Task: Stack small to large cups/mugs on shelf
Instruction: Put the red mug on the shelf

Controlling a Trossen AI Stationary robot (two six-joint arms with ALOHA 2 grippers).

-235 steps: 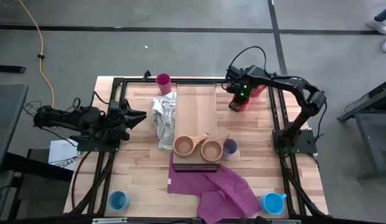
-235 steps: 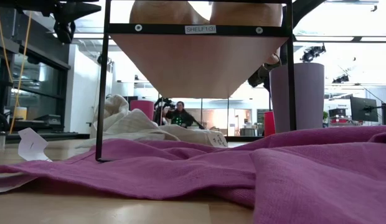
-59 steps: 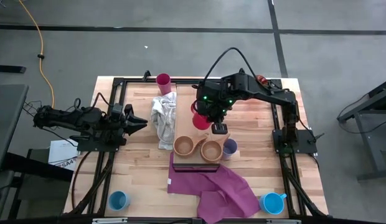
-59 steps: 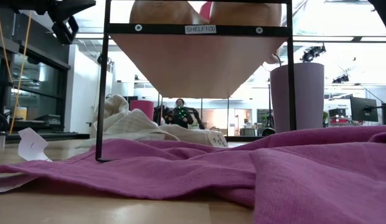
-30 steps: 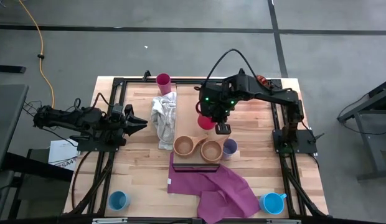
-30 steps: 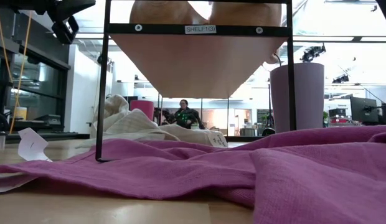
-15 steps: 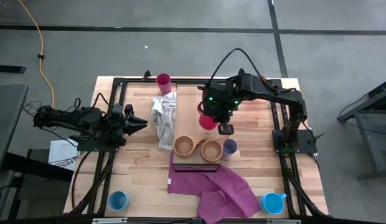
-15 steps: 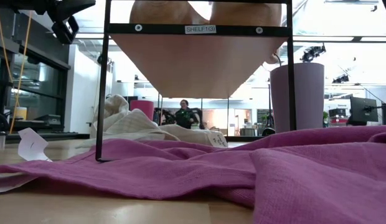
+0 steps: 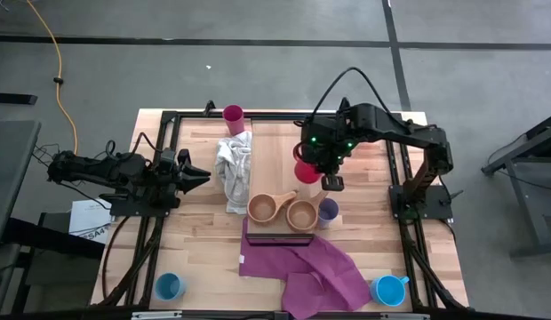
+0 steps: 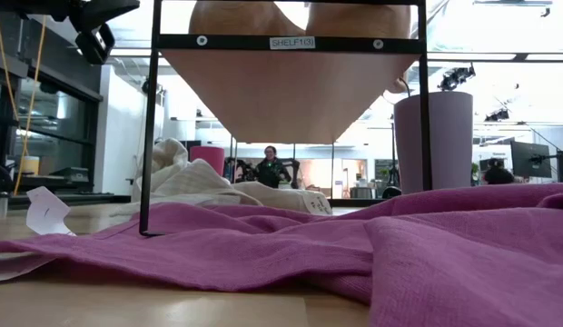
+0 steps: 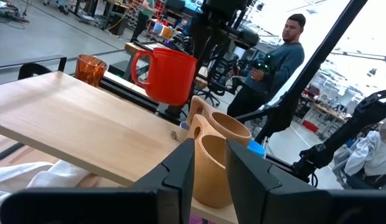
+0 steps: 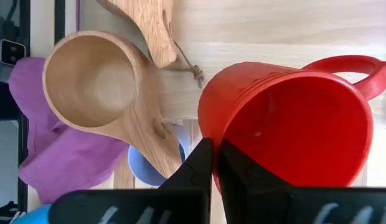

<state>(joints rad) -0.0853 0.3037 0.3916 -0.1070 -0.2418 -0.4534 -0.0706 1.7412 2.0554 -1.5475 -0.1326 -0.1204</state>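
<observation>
Above the shelf [image 9: 280, 156], the red mug [image 9: 305, 169] was held by its rim in the right gripper [image 9: 311, 167], jaws closed on it — placement was judged in hand. A descent beside the wooden cups [image 9: 302, 214] was called for; the left gripper [image 9: 197, 173] was parked off the shelf's side, jaws slightly parted, empty.

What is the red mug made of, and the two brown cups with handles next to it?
The red mug looks like plastic: one even red, smooth, with a soft sheen inside. The right gripper pinches its rim. The two tan cups look like carved wood: grain lines show, the finish is matte, much like the shelf they sit on.
</observation>
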